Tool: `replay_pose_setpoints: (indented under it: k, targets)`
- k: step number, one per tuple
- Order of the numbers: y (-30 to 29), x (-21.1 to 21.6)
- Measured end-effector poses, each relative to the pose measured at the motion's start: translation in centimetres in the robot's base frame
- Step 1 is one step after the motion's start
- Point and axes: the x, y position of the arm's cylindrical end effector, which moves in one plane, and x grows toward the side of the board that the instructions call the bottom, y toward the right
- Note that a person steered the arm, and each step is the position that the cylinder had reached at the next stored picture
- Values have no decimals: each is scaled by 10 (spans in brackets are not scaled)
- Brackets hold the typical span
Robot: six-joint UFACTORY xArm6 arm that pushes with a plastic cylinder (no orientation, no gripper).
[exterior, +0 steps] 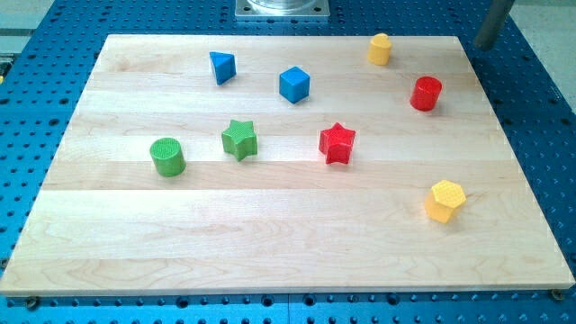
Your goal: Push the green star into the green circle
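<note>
The green star (239,139) lies left of the board's middle. The green circle (167,156), a short cylinder, stands a little to its left and slightly lower, with a small gap between them. My rod enters at the view's top right corner, and my tip (481,45) sits just beyond the board's top right corner. It is far from both green blocks and touches no block.
On the wooden board (288,261) are also a blue triangle (221,67), a blue cube (294,85), a red star (337,142), a red cylinder (426,93), a yellow block (380,49) at the top and a yellow hexagon (445,200) at lower right.
</note>
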Motion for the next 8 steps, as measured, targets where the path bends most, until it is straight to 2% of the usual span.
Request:
replay_pose_setpoints:
  k: [2, 3, 5, 6, 8]
  targets:
    - [-3, 26]
    - [-77, 13]
    - [-175, 103]
    - [-245, 142]
    - [-320, 200]
